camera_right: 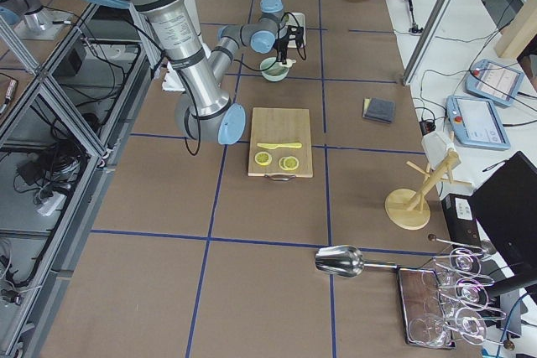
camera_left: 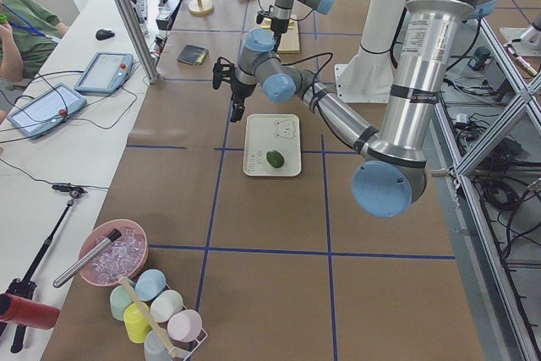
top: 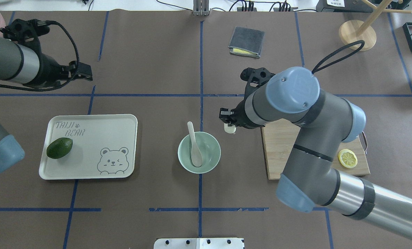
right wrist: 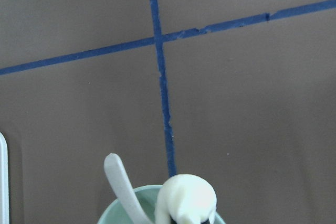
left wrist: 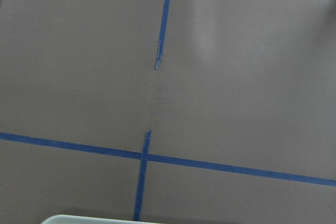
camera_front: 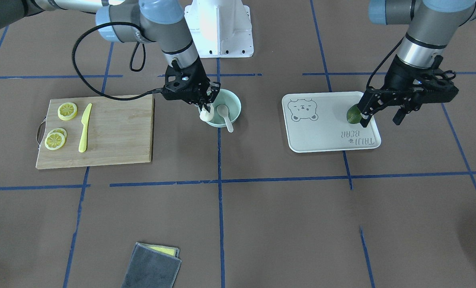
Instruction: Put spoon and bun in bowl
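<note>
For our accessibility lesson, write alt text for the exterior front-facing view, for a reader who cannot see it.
The right gripper holds the white bun at the rim of the mint-green bowl, where the spoon lies. The left gripper hangs open by the bear-print tray with a green fruit on it.

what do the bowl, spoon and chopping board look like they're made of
Bowl: likely plastic or melamine, smooth matte mint surface without glare.
Spoon: off-white, faintly glossy; plastic or ceramic, hard to tell.
Chopping board: wood or bamboo, pale grain lines visible.
</note>
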Tool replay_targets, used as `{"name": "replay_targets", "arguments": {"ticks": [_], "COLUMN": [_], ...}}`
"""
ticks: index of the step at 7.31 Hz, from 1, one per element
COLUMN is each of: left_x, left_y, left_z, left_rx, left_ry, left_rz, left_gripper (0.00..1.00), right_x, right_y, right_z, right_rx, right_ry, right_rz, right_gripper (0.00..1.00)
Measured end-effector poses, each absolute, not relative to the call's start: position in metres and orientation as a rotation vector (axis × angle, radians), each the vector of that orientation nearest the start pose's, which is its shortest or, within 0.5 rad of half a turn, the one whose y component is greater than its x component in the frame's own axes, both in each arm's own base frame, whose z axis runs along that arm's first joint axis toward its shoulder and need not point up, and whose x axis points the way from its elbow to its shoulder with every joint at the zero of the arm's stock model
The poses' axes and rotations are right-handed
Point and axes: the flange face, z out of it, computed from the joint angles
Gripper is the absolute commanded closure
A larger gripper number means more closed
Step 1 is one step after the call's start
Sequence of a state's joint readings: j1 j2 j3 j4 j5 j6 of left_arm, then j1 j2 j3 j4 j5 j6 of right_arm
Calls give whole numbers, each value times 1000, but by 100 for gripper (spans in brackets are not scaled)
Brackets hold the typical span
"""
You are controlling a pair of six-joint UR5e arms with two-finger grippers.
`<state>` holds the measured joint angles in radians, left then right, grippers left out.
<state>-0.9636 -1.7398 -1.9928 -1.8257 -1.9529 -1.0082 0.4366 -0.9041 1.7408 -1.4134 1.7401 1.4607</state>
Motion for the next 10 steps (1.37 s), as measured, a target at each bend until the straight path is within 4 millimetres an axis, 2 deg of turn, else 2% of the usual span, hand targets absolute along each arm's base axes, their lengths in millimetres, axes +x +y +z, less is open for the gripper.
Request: {"name": "replay_targets", "arguments": {"ticks": [1, 4, 5, 7, 8, 9, 10], "left_x": [215, 184, 165, 106, 76, 46, 21], "left_y": [-493, -502, -508, -513, -515, -516, -514], "left_z": [368, 403, 415, 462, 493, 527, 557], "left_rx": [329, 341, 335, 323, 326, 328, 323], "left_ry": [849, 841, 838, 816, 782, 740, 711], "left_rz": [-192, -142, -125, -45, -13, 30, 77], "left_gripper": [0, 0, 0, 0, 0, 0, 0], "right_x": [-566, -574, -573, -568, -558, -537, -505], "right_y": [-377, -368, -367, -364, -363, -367, -380], "right_z": [170, 169, 169, 166, 162, 157, 159], "right_rx": [117, 105, 101, 93, 90, 90, 94], "right_ry": [-995, -968, -958, -940, -922, -897, -870], "right_rz": [217, 217, 218, 218, 218, 213, 193], "right_gripper": [1, 0, 0, 0, 0, 0, 0]}}
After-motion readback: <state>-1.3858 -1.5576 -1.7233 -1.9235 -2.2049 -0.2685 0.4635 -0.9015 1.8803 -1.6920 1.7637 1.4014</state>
